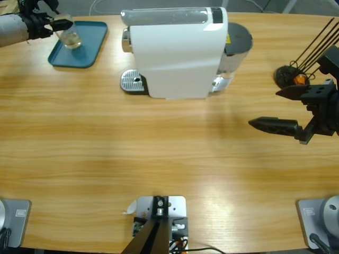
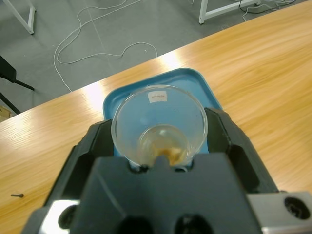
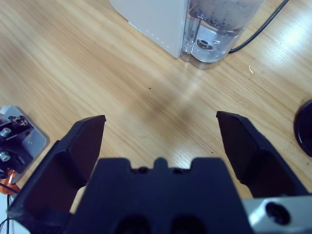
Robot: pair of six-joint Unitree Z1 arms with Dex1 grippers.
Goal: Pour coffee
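Observation:
A small clear glass tumbler [image 2: 159, 124] is held between the jaws of my left gripper [image 2: 161, 134], with a little pale amber-brown coffee [image 2: 168, 152] in its bottom. In the high view the tumbler [image 1: 69, 34] hangs tilted over the blue tray [image 1: 85, 53] at the table's far left, the left gripper [image 1: 55, 25] shut on it. My right gripper [image 1: 278, 108] is open at the right side of the table, nothing between its jaws; in the right wrist view it [image 3: 161, 126] looks down on bare wood.
A white coffee machine [image 1: 177, 50] with a clear water tank [image 3: 219, 24] and a metal drip grate [image 1: 133, 81] stands at the back middle. A black wire capsule stand [image 1: 294, 74] with an orange capsule is at the far right. Cables lie on the floor [image 2: 97, 29].

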